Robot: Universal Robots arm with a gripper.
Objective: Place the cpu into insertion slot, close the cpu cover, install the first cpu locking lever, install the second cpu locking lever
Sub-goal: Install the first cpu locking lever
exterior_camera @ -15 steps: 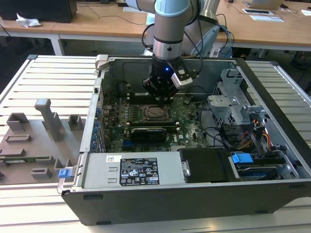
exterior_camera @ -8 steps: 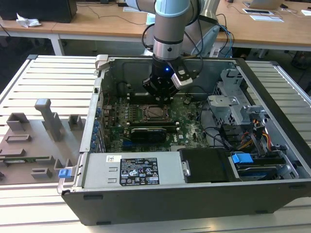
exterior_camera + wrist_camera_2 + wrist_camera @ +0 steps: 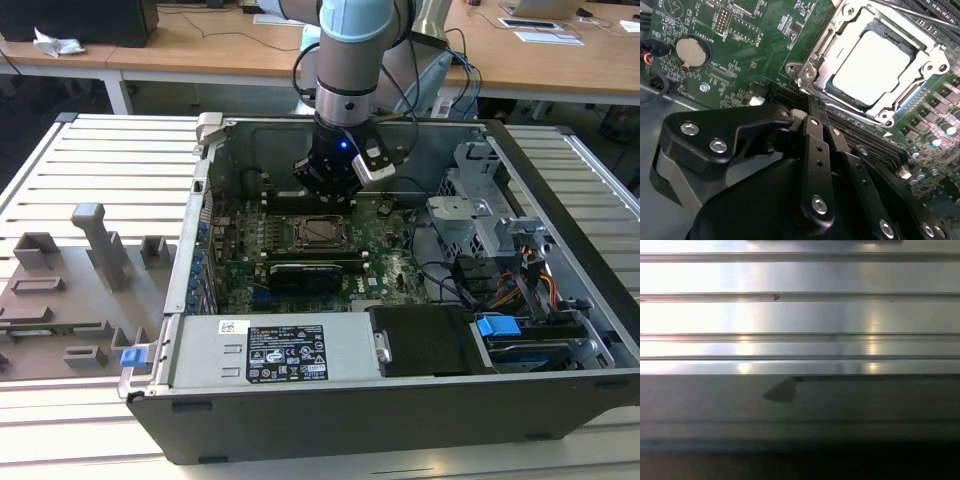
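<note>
The cpu (image 3: 870, 67) lies flat in the insertion slot (image 3: 320, 233) on the green motherboard, its pale silver top showing. The cpu cover (image 3: 816, 62), a silvery metal frame, lies down around the chip. A thin metal rod (image 3: 920, 15) runs along the far side of the socket; I cannot tell whether the locking levers are latched. My gripper (image 3: 326, 195) hangs inside the open computer case just behind the socket in the exterior view. In the second wrist view the black fingers (image 3: 811, 105) meet with nothing between them, a short way off the socket's corner.
A long black expansion card (image 3: 310, 272) lies in front of the socket, and a power supply (image 3: 280, 350) sits at the case front. A metal drive cage (image 3: 480, 210) and cables fill the exterior view's right. A coin battery (image 3: 690, 51) sits on the board. Ribbed metal (image 3: 800, 315) shows in the first wrist view.
</note>
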